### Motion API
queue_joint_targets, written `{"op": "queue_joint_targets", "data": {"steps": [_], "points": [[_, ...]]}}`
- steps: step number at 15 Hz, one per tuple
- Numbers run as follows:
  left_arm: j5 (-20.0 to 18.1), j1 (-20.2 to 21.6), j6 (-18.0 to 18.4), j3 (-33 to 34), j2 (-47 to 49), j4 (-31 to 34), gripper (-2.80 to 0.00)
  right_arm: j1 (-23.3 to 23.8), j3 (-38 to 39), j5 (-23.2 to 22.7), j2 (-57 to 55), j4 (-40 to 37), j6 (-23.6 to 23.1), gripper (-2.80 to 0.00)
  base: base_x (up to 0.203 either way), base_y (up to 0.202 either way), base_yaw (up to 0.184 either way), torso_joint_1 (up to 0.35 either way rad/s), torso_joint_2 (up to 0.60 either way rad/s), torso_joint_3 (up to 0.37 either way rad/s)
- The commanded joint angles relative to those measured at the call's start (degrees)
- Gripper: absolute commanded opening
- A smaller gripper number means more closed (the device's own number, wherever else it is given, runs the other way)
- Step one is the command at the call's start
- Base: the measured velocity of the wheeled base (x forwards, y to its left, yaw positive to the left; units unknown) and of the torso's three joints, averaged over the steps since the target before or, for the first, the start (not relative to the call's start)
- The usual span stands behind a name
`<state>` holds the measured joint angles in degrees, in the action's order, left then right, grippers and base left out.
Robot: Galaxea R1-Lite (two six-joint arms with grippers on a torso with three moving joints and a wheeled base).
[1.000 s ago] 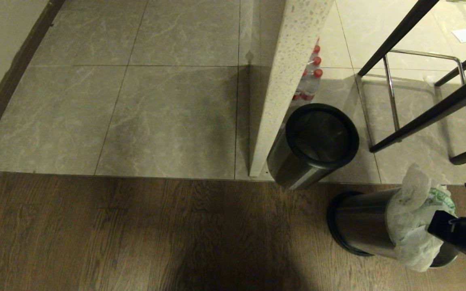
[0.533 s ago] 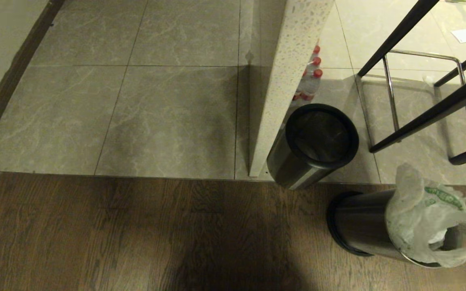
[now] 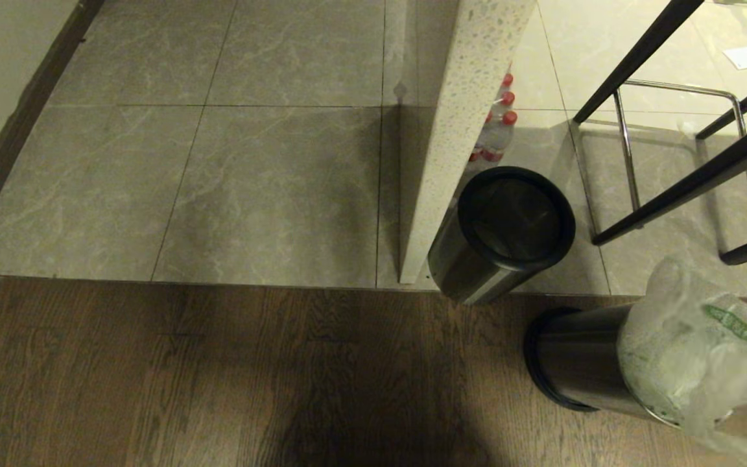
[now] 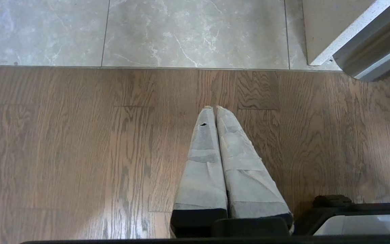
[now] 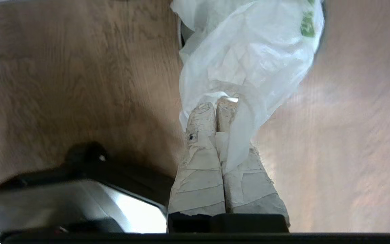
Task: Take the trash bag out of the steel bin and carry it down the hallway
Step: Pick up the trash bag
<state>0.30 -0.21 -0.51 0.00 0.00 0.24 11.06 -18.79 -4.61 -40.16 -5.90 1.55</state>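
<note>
The steel bin (image 3: 578, 363) stands on the dark wood floor at the lower right of the head view. The crinkled whitish trash bag (image 3: 698, 353) with green print is stretched up out of its mouth toward the picture's lower right corner. In the right wrist view my right gripper (image 5: 216, 105) is shut on a fold of the trash bag (image 5: 249, 57), which hangs ahead of the taped fingers (image 5: 200, 169). That gripper is outside the head view. My left gripper (image 4: 214, 108) is shut and empty over the wood planks. The hallway tiles (image 3: 218, 168) lie beyond the wood floor.
A second bin with a black lid (image 3: 513, 224) stands against a speckled counter panel (image 3: 454, 130), with red-capped water bottles (image 3: 498, 123) behind it. Black and chrome stool legs (image 3: 672, 162) stand at the right. A dark baseboard (image 3: 17, 136) runs along the left wall.
The right gripper has risen out of the head view at the lower right, pulling the trash bag up and outward from the bin. The bin and the left arm have not moved.
</note>
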Motion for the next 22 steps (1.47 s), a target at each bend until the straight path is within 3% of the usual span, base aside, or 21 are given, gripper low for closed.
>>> {"op": "queue_joint_targets", "data": {"steps": [1,4,5,10,13,15,17,22], "points": [[0.0,0.0,0.0,0.1,-0.1,0.0,-2.8,-2.3,0.2,0.9,16.2,-6.1,-0.9,-2.8,0.0,0.0,0.0,0.0,0.0,0.0],[0.0,0.0,0.0,0.1,-0.1,0.0,-2.8,-6.5,3.6,3.9,24.3,-11.9,-3.6,-2.8,0.0,0.0,0.0,0.0,0.0,0.0],[0.0,0.0,0.0,0.1,-0.1,0.0,-2.8,-6.5,4.4,3.8,24.3,-10.4,-3.5,-2.8,0.0,0.0,0.0,0.0,0.0,0.0],[0.0,0.0,0.0,0.0,-0.1,0.0,-2.8,-6.6,18.5,3.6,24.4,8.4,-5.3,-2.8,0.0,0.0,0.0,0.0,0.0,0.0],[0.0,0.0,0.0,0.1,-0.1,0.0,-2.8,-9.2,18.5,3.6,33.1,6.4,-6.4,-2.8,0.0,0.0,0.0,0.0,0.0,0.0],[0.0,0.0,0.0,0.1,-0.1,0.0,-2.8,-10.5,18.8,4.2,39.8,6.8,-3.9,-2.8,0.0,0.0,0.0,0.0,0.0,0.0],[0.0,0.0,0.0,0.1,-0.1,0.0,-2.8,-11.2,19.0,5.0,40.2,6.7,-0.4,-2.8,0.0,0.0,0.0,0.0,0.0,0.0],[0.0,0.0,0.0,0.1,-0.1,0.0,-2.8,-11.2,19.0,5.0,40.2,6.6,-0.5,-2.8,0.0,0.0,0.0,0.0,0.0,0.0]]}}
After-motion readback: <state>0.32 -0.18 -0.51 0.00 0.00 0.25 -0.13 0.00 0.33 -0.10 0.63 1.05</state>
